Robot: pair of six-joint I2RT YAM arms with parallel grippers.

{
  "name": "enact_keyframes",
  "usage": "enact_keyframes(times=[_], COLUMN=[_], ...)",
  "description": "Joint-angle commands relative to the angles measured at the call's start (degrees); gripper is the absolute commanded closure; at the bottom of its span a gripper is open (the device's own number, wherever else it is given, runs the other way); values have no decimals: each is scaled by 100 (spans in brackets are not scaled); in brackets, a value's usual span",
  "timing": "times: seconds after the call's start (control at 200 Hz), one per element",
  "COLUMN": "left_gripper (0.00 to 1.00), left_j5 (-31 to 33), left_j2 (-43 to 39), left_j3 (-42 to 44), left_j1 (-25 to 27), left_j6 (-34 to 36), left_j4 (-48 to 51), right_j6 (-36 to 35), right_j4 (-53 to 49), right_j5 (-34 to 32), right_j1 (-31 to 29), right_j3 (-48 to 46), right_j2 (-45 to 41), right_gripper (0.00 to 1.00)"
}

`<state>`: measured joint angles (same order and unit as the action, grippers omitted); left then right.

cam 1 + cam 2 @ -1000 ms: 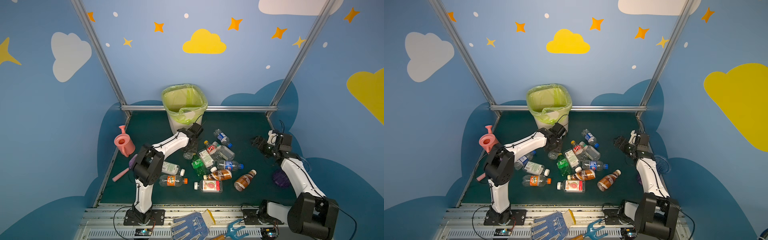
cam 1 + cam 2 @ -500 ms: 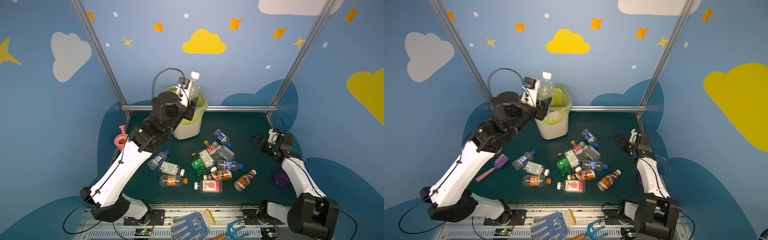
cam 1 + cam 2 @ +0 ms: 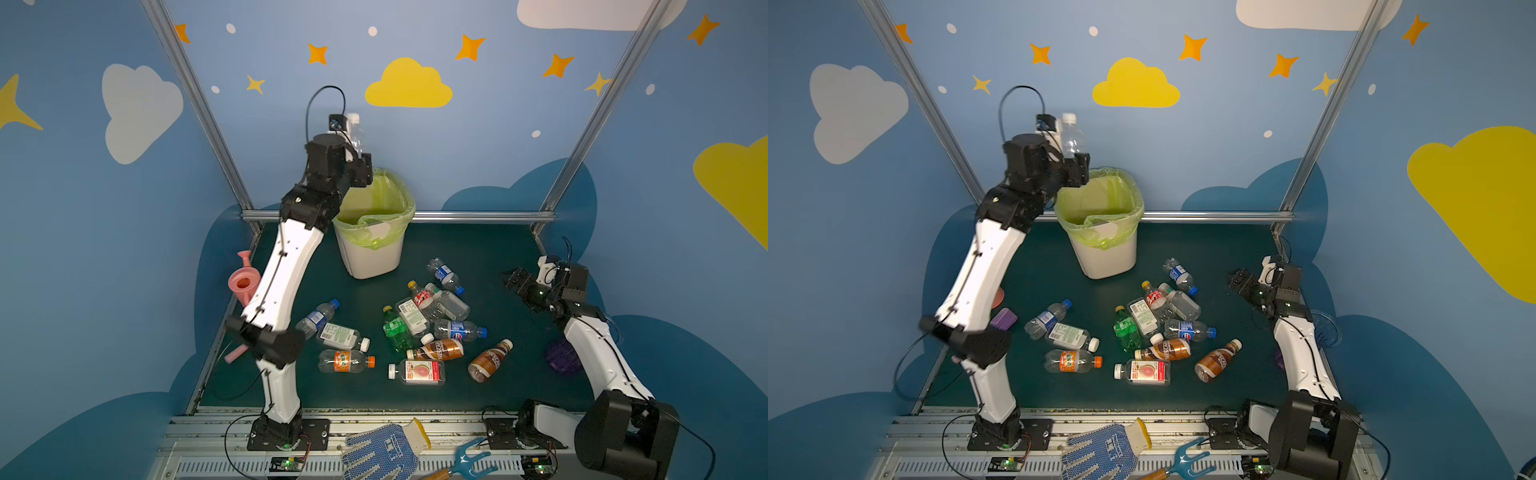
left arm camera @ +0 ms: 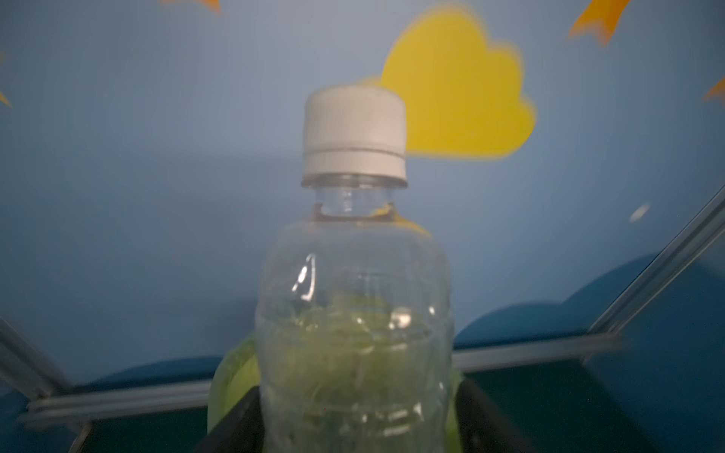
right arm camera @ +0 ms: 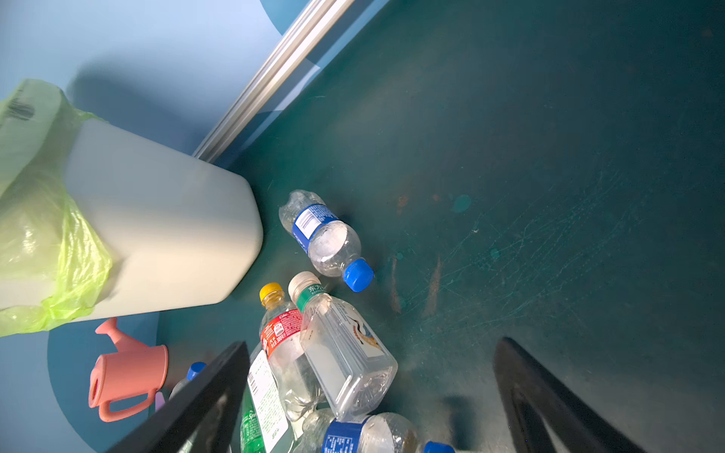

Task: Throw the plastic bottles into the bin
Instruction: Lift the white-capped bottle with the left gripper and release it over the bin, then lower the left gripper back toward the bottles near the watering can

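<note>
Left gripper [image 3: 1074, 163]: raised high, one clear bottle [image 3: 1070, 135] with a white cap upright between its jaws; gripped or let go, cannot tell.
Bin [image 3: 374, 262]: one; its open rim lies just below and ahead of the left gripper.
Right gripper [image 3: 513, 280]: jaws spread wide, empty, low over the bench [image 3: 490, 249].
Open room: bare bench from the right gripper to the back rail [image 3: 478, 216].
Lying bottles [image 3: 417, 371]: twelve, beside the right gripper; nine clear, one green, two brown.
</note>
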<state>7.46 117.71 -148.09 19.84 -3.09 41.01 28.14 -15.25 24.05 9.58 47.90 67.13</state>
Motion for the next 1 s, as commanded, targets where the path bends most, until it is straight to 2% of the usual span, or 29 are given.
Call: enact_keyframes(times=[0.0, 0.02, 0.06, 0.17, 0.26, 0.416, 0.611, 0.746, 0.821, 0.881, 0.996], left_gripper=[4, 0, 0, 0, 0, 0, 0, 0, 0, 0, 0], left_j5=[-532, -478, -410, -159, -24, 415, 1437, 1076, 810, 754, 627], left_j2=[395, 365, 57, -1170, -1892, -2614, -3866, -4635, -4900, -4981, -4676], left_j3=[-1960, -2098, -1821, -44, 980, 2094, 4653, 6356, 7128, 7568, 7950], left_j1=[13, 18, 34, 82, 95, 96, -62, -629, -834, -867, -876], left_j6=[-255, -231, -207, -64, -20, -191, -1430, -2411, -2339, -2012, -1492], left_j4=[1603, 1515, 1093, -301, -795, -612, -665, -444, -390, -254, 349], right_j6=[-93, -72, -42, 24, 26, 24, 31, 5, 7, -16, -63], right_j4=[-60, -42, -20, 76, 100, 156, 233, 251, 294, 302, 319], right_j5=[-51, -45, -10, 73, 56, 73, 114, 115, 156, 201, 281], right_j1=[33, 35, 34, 48, 47, 44, 57, 64, 84, 95, 92], right_j3=[99, 89, 67, -40, -87, -69, -112, -165, -193, -193, -187], right_j2=[-153, -144, -126, -87, -80, -9, 102, 172, 229, 286, 399], right_gripper=[3, 3, 3, 3, 3, 3, 3, 3, 3, 3, 3])
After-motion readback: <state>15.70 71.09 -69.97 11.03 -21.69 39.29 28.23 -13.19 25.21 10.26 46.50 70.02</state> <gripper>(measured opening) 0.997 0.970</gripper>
